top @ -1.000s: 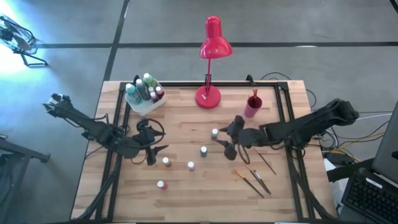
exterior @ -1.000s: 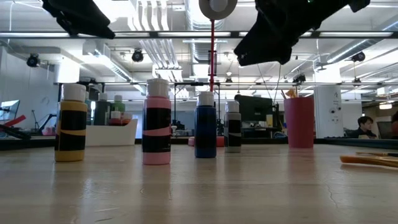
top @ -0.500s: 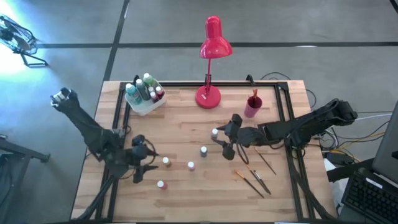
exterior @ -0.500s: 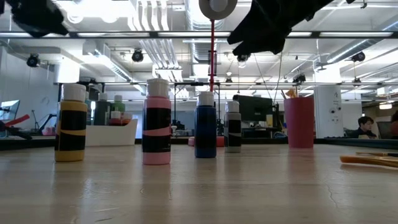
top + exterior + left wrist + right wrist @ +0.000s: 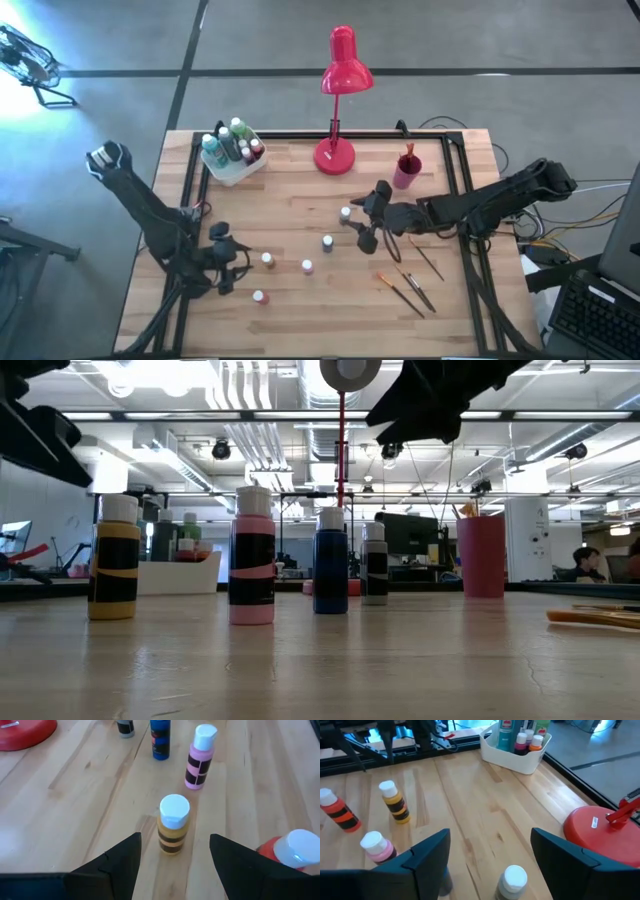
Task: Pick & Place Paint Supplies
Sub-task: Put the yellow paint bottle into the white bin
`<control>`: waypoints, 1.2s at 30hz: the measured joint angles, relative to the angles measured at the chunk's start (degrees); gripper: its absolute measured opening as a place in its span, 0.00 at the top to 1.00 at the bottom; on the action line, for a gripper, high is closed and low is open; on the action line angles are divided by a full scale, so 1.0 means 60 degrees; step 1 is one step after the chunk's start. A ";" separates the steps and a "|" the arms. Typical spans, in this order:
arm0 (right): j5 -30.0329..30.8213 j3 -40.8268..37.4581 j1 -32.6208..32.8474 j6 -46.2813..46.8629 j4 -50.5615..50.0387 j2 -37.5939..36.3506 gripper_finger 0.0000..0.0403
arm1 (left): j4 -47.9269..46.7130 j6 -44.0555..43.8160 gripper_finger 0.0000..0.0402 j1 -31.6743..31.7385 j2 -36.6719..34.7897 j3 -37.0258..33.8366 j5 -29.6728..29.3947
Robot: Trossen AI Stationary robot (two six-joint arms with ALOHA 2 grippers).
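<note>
Left hand [image 5: 232, 268]: fingers spread, holding nothing, low over the tabletop [image 5: 300, 210] near its left front part.
Yellow bottle [image 5: 173, 824]: upright, white cap up, long axis vertical; stands straight ahead of the left hand, between the lines of its two fingers, not touched.
Red-orange bottle [image 5: 292, 851]: just beside the left hand's finger, partly cut off in the left wrist view; tilt cannot be told.
Pink bottle [image 5: 200, 756]: upright, beyond the yellow bottle as seen from the left hand.
Blue bottle [image 5: 160, 739]: upright, farther on from the left hand, next to a grey bottle [image 5: 510, 882].
Right hand [image 5: 365, 228]: fingers spread, empty, hanging above the tabletop; the grey bottle stands upright between and just ahead of its fingers.
Brushes [image 5: 408, 292]: three lie flat on the tabletop toward the front from the right hand, long axes running diagonally.
White bin [image 5: 236, 166]: far beyond the right hand at the back left, holding more bottles upright.
Pink cup [image 5: 406, 172]: behind the right hand, near the red lamp [image 5: 338, 110].
</note>
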 joint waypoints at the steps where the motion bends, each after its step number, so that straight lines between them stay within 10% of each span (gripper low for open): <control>1: 0.0002 0.0000 0.0000 -0.0002 0.0006 -0.0002 0.33 | 0.0238 0.0006 0.40 0.0000 0.0026 -0.0114 -0.0059; 13: -0.0007 0.0000 0.0004 -0.0091 0.0005 -0.0022 0.36 | 0.2971 0.0920 0.40 0.0097 0.0162 -0.1452 -0.0417; 36: 0.0419 -0.0004 -0.0036 -0.0029 -0.0020 -0.0022 0.24 | 0.3373 0.1906 0.40 0.0393 0.0162 -0.1636 -0.0010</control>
